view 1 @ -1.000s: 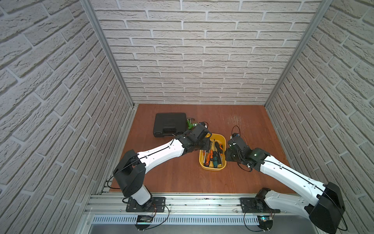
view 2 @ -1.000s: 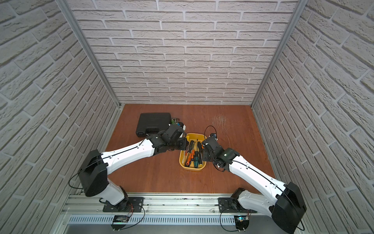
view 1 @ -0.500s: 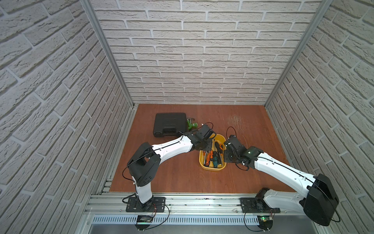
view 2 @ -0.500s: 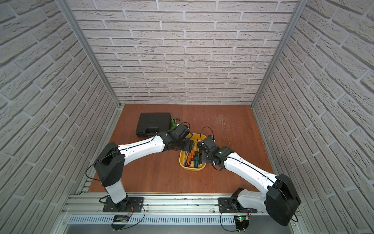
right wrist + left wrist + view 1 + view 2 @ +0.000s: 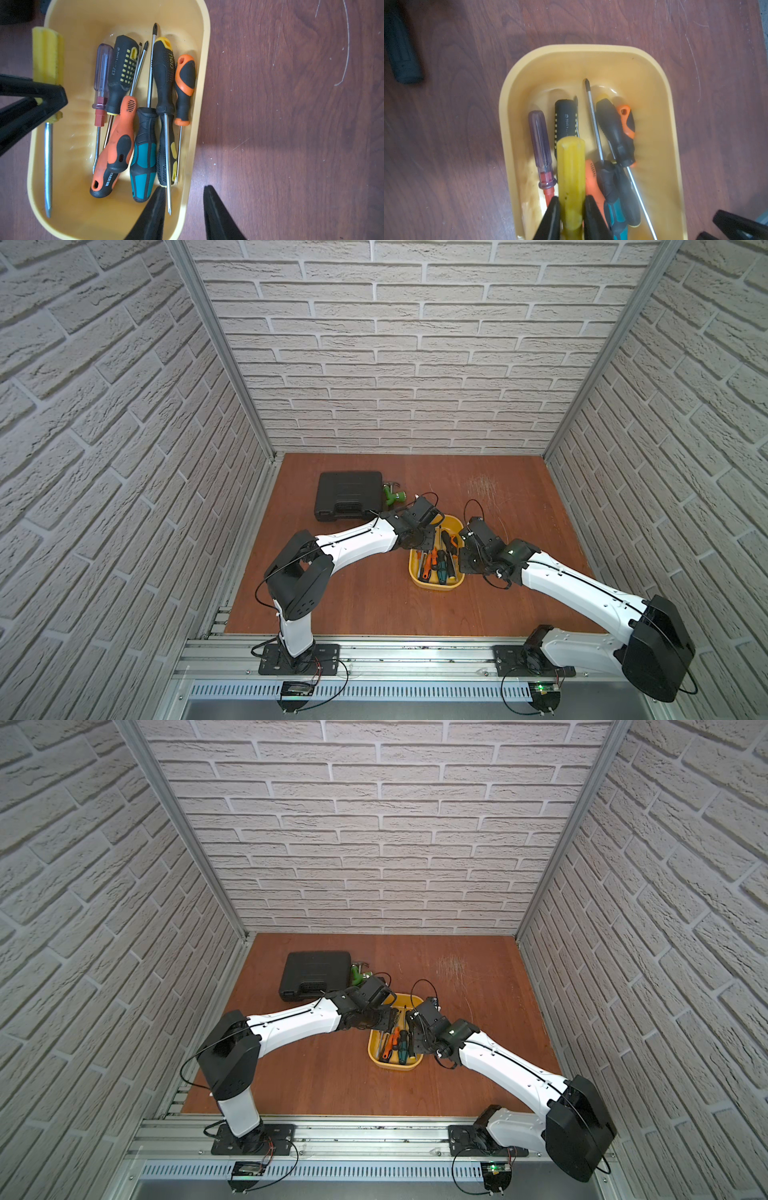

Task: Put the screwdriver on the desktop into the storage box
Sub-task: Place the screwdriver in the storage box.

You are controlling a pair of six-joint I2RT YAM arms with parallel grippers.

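Note:
My left gripper is shut on a yellow-handled screwdriver, held lengthwise over the yellow storage box. In the right wrist view the screwdriver runs along the box's far long wall, its shaft over the box; contact cannot be told. My right gripper is open and straddles the opposite wall, one finger inside, one outside. Both top views show the box between the two wrists on the desktop.
Several other screwdrivers lie packed along the middle of the box. A black tool case sits at the back left with a green-handled tool beside it. Brick walls enclose the board on three sides.
The left arm has come down, carrying the yellow screwdriver over the box. The right gripper has stayed almost in place at the box's wall.

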